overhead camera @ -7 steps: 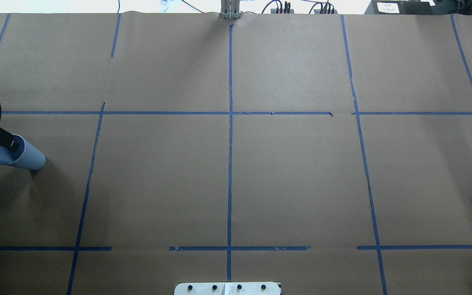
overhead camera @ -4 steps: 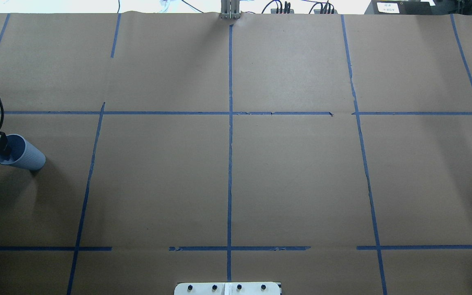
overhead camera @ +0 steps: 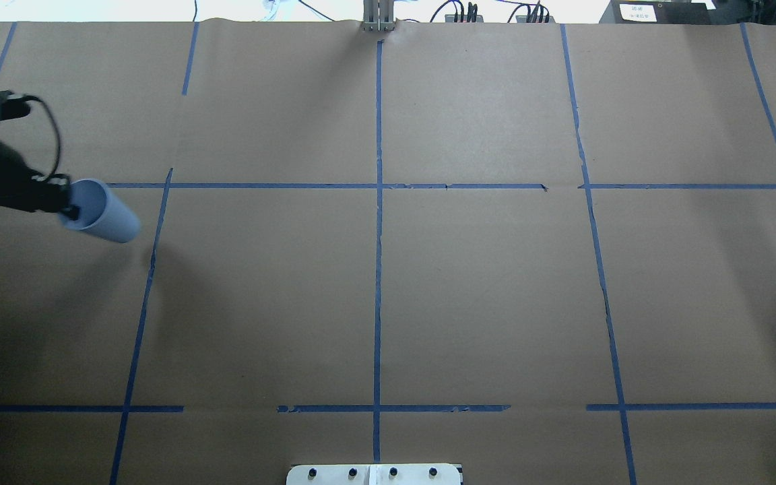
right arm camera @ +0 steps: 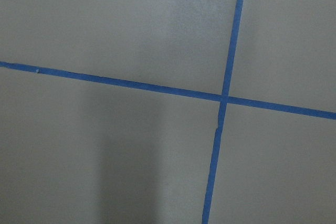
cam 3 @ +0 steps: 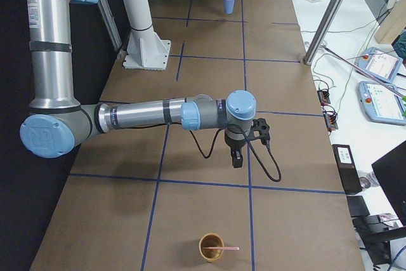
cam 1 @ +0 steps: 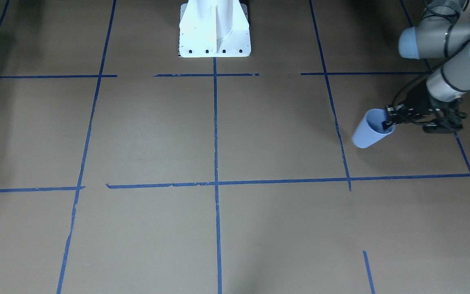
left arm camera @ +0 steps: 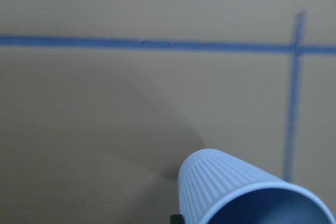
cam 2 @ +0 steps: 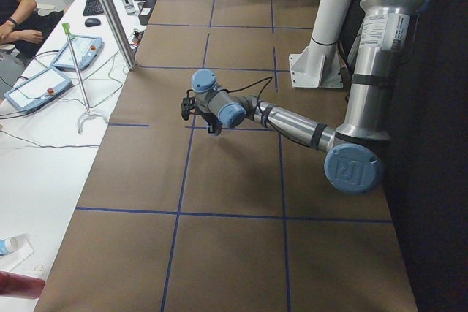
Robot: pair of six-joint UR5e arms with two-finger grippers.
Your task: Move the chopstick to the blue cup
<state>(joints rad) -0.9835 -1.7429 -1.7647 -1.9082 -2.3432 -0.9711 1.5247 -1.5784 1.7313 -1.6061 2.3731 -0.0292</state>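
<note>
The left fingers pinch the blue cup by its rim, one inside, holding it clear of the table, likely to bring it closer. Well apart from that cup the chopstick lies across a brown cup; whether the right fingers, also far off, are open I cannot tell

The left arm and the right arm were made of silver-grey metal tubes ringed with thin black bands, with round light blue caps at the joints. The biggest caps bore a raised logo. A white printed label wrapped the left arm's thick tube. The left gripper and the right gripper were black, each with a looping black cable. The white base had dark bolts along its foot.
</note>
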